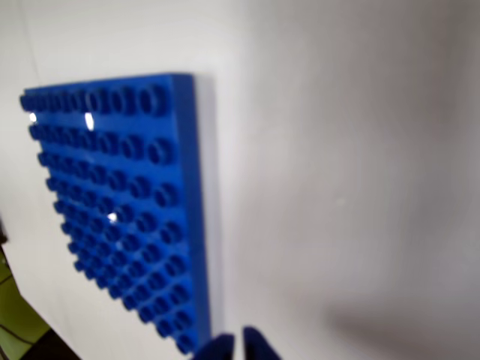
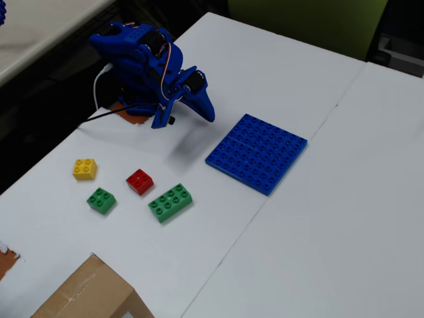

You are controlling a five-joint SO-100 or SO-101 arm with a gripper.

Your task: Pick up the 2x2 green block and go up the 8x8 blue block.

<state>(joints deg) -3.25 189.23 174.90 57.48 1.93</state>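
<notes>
Blue gripper [image 2: 207, 112] hangs above the white table [image 2: 344, 218], its fingertips close together and holding nothing, away from every brick. Nearest the fixed camera, a cardboard box [image 2: 89, 291] sits at the bottom edge. Beyond it lie the 2x2 green block [image 2: 101, 200], the longer green brick [image 2: 170, 202], the red brick [image 2: 140, 181] and the yellow brick [image 2: 85, 168], all apart. Farther right, the 8x8 blue block [image 2: 257, 152] lies flat and bare, also filling the wrist view's left side [image 1: 124, 206].

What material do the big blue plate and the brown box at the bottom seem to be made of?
The 8x8 blue block looks like hard moulded plastic with a glossy finish: crisp round studs, and bright light spots on them in the wrist view. The brown box looks like matte cardboard, with dull brown faces and a folded edge, though only a corner shows.
</notes>
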